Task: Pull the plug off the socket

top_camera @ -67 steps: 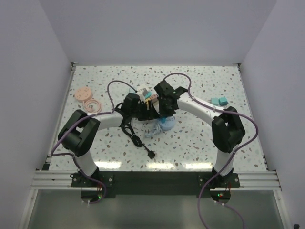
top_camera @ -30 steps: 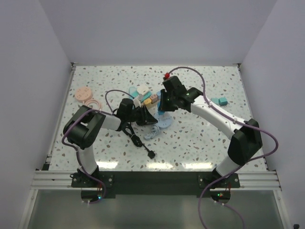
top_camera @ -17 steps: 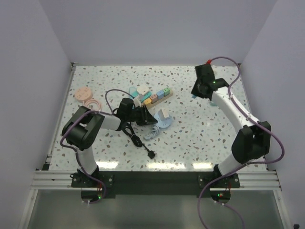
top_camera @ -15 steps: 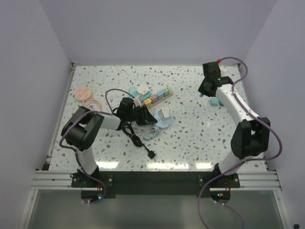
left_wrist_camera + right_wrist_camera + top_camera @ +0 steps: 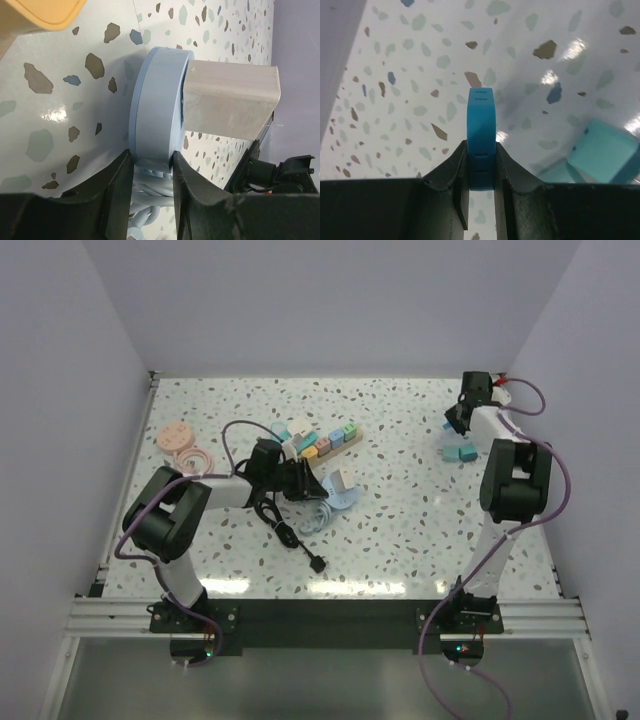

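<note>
Blocks sit along the socket; 2 pink discs close together.

Pretty bright in here, even light from overhead. Glare streaks sit along the near edge of the surface, shadows stay soft, and both wrist views go blurry up close.

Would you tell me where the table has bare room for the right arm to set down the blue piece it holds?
Bare terrazzo lies between the pale wooden power strip and the teal blocks, and along the near edge right of the black cable. It is crowded around the left gripper and the light blue disc it grips.
</note>
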Robot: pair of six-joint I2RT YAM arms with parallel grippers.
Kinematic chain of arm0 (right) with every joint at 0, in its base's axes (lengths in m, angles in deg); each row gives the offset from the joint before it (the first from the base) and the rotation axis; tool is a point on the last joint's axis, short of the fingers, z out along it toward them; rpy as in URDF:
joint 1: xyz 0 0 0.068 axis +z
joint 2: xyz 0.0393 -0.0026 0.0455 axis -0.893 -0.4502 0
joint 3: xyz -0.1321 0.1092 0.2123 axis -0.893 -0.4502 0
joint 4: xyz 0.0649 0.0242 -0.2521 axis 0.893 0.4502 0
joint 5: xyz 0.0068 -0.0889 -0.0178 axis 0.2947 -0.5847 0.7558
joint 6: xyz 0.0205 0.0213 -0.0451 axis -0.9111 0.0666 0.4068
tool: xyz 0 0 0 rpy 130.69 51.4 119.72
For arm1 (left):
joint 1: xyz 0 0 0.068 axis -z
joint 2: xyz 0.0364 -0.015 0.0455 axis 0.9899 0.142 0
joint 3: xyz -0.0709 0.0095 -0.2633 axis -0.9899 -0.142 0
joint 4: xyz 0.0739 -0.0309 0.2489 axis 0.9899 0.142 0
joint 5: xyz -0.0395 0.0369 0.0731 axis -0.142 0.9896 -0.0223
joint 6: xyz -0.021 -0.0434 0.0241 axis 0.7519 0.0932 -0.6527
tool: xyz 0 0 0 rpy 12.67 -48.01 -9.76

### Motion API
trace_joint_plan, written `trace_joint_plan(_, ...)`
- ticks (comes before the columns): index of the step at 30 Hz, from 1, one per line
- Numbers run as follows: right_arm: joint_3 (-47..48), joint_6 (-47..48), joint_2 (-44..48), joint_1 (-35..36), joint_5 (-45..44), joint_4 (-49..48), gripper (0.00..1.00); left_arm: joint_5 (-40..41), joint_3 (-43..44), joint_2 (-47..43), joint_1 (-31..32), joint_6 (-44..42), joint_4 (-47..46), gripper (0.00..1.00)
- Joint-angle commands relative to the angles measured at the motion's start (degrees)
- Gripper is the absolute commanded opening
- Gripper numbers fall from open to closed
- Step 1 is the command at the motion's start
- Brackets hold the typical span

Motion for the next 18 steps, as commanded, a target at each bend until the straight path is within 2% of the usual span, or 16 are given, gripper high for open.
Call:
trace_joint_plan(1,6.96,-5.84,-4.54,-1.26,1.98,-4.5,0.0,0.79,2.17,-1.36,-0.22,-2.59,2.07,0.0)
trace_joint_plan(3,8.63,-6.64,-6.39,-2.14,3.48,-3.54,0.07,0.79,2.35,-1.19,-0.22,-2.77,2.43,0.0)
trace_joint_plan(4,8.99,-6.82,-7.7,-2.41,4.18,-3.27,0.16,1.05,2.35,-1.19,-0.22,-2.86,2.43,0.0)
trace_joint_plan(7,8.73,-6.91,-8.51,-2.67,5.07,-2.65,0.34,1.05,2.52,-0.75,-0.22,-2.86,2.51,0.0)
trace_joint_plan(10,7.77,-6.91,-7.9,-3.11,6.3,-2.21,0.41,0.96,3.22,-0.05,-0.22,-3.03,2.69,0.0)
trace_joint_plan(12,6.01,-6.65,-6.49,-3.29,6.21,-2.3,0.58,0.96,3.75,0.22,-0.22,-3.12,3.04,0.0)
trace_joint_plan(13,5.57,-6.56,-4.92,-3.38,6.13,-1.87,0.7,1.22,4.01,0.22,-0.22,-3.21,3.13,0.0)
trace_joint_plan(18,5.39,-3.23,0.8,-3.73,7.7,0.07,0.87,2.19,4.89,0.05,-0.22,-3.38,3.74,0.0)
